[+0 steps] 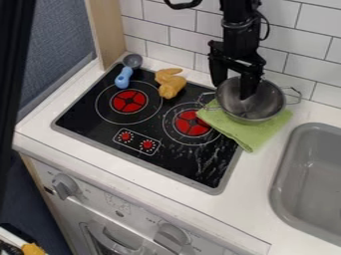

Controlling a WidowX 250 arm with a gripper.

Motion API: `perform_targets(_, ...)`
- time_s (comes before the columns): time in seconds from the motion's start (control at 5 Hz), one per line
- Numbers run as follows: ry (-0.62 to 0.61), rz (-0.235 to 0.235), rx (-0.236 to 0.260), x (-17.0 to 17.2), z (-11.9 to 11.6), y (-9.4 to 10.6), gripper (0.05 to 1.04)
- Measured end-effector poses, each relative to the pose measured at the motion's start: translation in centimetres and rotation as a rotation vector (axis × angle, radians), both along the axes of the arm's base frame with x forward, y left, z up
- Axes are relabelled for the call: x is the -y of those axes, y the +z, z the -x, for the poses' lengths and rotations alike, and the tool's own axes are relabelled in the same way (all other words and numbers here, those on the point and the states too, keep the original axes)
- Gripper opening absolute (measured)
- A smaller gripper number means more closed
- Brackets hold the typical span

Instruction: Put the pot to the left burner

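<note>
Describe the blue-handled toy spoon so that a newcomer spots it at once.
On the white countertop is a black stovetop. Just above its left red burner, near the stovetop's top corner in the view, lies a small spoon with a light blue handle and round grey bowl. That blue handle sets it apart from the tan-orange toy on its right.

Blue-handled spoon (pixel 124 77) lay near a tan toy (pixel 172 85), not touching. Green cloth (pixel 248 135) was partly on the tabletop (pixel 250 187). Grey sink (pixel 303 177) was set into it; white tile wall (pixel 160 30) stood behind.
</note>
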State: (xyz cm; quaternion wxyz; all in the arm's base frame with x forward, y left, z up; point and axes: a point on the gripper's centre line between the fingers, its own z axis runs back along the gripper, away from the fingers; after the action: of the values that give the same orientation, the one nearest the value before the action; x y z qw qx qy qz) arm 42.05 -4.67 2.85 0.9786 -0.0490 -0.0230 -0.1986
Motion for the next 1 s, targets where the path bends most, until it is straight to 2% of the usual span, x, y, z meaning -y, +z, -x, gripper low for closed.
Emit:
perform_targets(0.4,-0.047,-0.004,-0.007,0.6,0.6,-0.8,0.369)
perform_targets(0.6,-0.058,0.001,0.013,1.0,0.8,0.0,0.177)
perform_targets(0.8,-0.059,0.002,0.019,1.2,1.0,0.1,0.100)
perform_targets(1.0,-0.056,-0.015,0.027,1.3,1.3,1.0,0.130)
